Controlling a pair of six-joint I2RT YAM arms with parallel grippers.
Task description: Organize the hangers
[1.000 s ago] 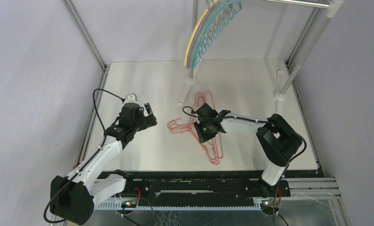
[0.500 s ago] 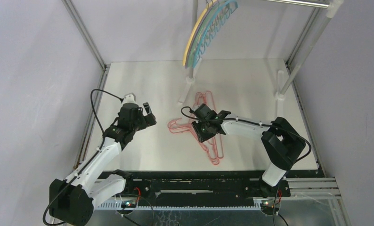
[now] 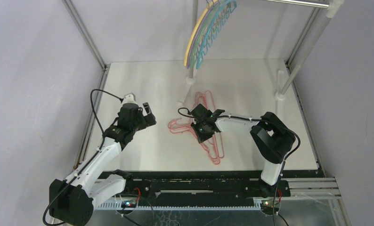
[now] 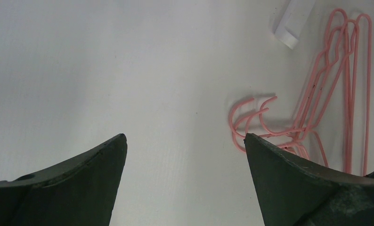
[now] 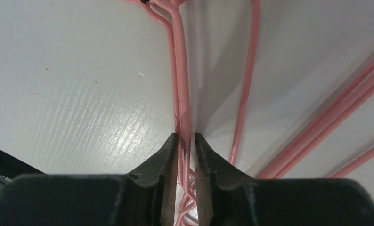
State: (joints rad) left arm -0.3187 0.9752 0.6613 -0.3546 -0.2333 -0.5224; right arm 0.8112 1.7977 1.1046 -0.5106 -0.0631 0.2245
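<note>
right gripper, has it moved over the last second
Yes. The right gripper has slid slightly left along the pink hangers, closer to the white rack foot.

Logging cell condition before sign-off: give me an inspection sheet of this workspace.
Surface: white tabletop, no spills seen.
Job's things: thin pink plastic hangers lying overlapped mid-table; yellow, purple and teal hangers hanging at the back.
Clutter: nothing seen.
Grippers: left gripper open above the table; right gripper shut on pink hanger strands.
Cables: black cable loops off the left wrist.
Surroundings: silver metal rail, angled poles, plain lilac walls.
</note>
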